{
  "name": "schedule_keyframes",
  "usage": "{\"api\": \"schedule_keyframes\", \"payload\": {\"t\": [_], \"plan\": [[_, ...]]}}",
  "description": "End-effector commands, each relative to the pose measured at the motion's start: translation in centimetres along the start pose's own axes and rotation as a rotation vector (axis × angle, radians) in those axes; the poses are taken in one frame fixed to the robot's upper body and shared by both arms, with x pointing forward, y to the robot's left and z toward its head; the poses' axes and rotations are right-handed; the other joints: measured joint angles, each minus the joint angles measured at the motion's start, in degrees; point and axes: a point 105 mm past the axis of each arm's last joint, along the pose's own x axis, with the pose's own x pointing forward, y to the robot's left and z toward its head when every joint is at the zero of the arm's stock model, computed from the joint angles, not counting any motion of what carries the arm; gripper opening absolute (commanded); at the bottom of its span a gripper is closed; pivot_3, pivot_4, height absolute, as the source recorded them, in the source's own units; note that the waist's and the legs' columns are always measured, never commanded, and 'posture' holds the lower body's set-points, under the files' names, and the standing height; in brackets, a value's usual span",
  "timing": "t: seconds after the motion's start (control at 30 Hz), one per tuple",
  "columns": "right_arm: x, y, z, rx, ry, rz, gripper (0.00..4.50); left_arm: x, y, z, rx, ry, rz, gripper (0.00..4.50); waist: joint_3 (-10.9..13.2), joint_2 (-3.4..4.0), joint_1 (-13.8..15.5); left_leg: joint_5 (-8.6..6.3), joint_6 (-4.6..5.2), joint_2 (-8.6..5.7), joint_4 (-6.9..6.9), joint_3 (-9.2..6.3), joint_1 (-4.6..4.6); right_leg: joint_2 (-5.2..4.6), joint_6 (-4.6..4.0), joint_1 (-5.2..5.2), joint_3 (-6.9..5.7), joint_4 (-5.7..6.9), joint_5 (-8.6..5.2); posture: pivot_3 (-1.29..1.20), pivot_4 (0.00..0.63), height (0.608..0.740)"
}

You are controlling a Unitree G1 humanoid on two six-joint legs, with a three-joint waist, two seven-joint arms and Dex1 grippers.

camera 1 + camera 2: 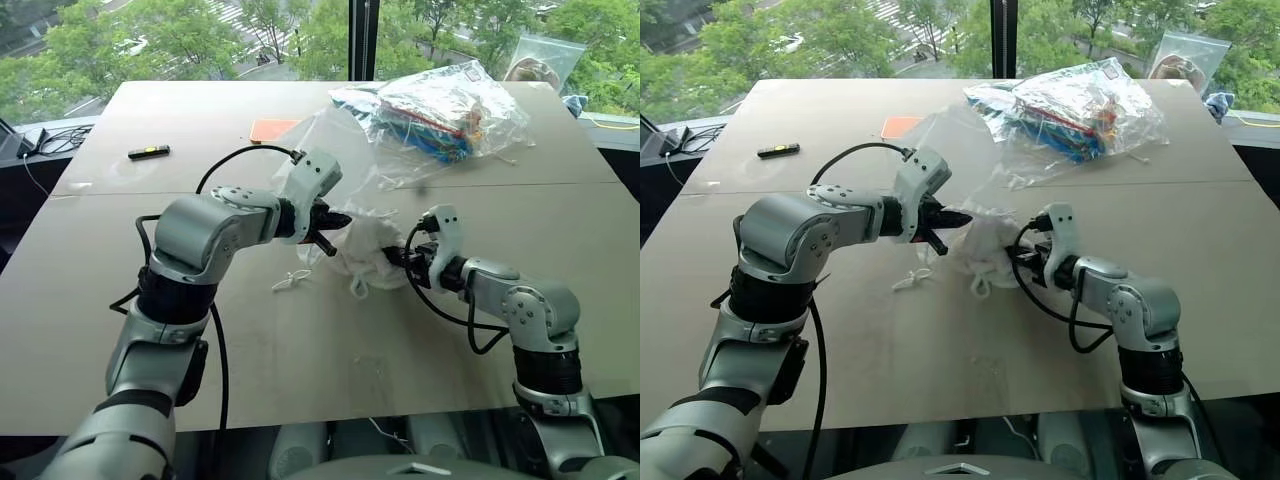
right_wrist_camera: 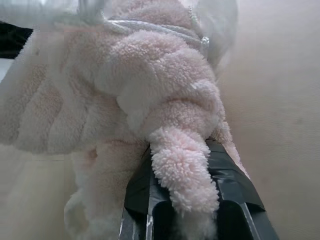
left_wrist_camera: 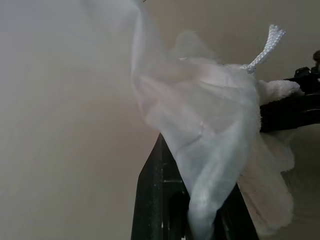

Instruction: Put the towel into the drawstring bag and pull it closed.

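The cream-white fluffy towel [image 2: 125, 90] is bunched at the middle of the table [image 1: 120, 300], between my two grippers. My right gripper [image 1: 392, 257] is shut on a fold of the towel [image 1: 368, 252] from the right. The thin translucent drawstring bag [image 3: 200, 115] drapes over the towel's upper side, and its gathered rim [image 2: 150, 25] crosses the towel. My left gripper [image 1: 335, 222] is shut on the bag's fabric from the left. One white cord [image 3: 265, 47] sticks up from the bag. Another cord loop [image 1: 290, 282] lies on the table below the left gripper.
A clear plastic zip bag of colourful items [image 1: 440, 115] lies behind the towel, with loose clear film spread toward the left gripper. Also at the back are an orange flat piece [image 1: 272, 130], a small black object [image 1: 148, 152] and another plastic bag [image 1: 545, 60].
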Motion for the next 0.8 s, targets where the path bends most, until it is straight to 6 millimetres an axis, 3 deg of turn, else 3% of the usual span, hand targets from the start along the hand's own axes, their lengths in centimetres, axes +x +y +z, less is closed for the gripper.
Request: {"api": "schedule_keyframes", "payload": {"t": [0.03,0.13,0.3,0.43,0.63,0.8], "plan": [[0.7,2.0,1.6,0.024,-0.055,0.085,0.01,-0.5,-1.1,1.0,0.024,-0.034,-0.053,0.0,0.0,0.01,-0.2,0.0,0.0,0.0,0.0,0.01,-0.01,0.0,0.0,-0.01,0.0,0.0,0.0,0.0,0.15,0.74],[1.2,3.0,2.4,0.078,-0.092,0.129,0.01,-0.6,-1.4,0.8,-0.005,-0.031,-0.081,0.0,0.0,0.02,-0.2,0.0,0.0,0.0,-0.03,0.01,-0.01,0.0,0.0,-0.04,0.02,0.0,0.0,0.0,0.15,0.74],[1.6,1.8,4.4,0.29,-0.201,0.119,0.01,-1.3,-1.6,0.1,-0.049,-0.006,-0.107,0.0,0.0,0.04,-0.2,0.0,0.0,0.0,-0.04,0.01,-0.02,-0.01,0.0,-0.06,0.02,0.01,0.0,0.0,0.15,0.74],[1.3,0.5,4.5,0.342,-0.211,0.088,0.01,-1.8,-1.0,-0.2,-0.061,-0.009,-0.082,0.0,0.0,0.05,-0.2,0.01,-0.01,-0.01,-0.05,0.01,-0.03,-0.03,0.0,-0.06,0.02,-0.01,0.0,0.0,0.15,0.74],[1.5,-1.3,2.8,0.243,-0.127,-0.042,0.01,-2.3,-1.0,0.6,-0.086,-0.047,-0.106,0.0,0.1,0.09,-0.3,0.01,-0.01,-0.02,-0.1,0.03,-0.03,-0.03,0.0,-0.1,0.04,-0.01,0.0,0.0,0.15,0.74],[1.8,0.9,2.7,0.142,-0.105,0.041,0.01,-2.5,-1.7,1.9,-0.096,-0.103,-0.154,0.0,0.1,0.09,-0.3,0.01,-0.01,-0.03,-0.13,0.07,-0.03,-0.02,0.0,-0.13,0.09,-0.01,0.0,0.0,0.15,0.74]]}}
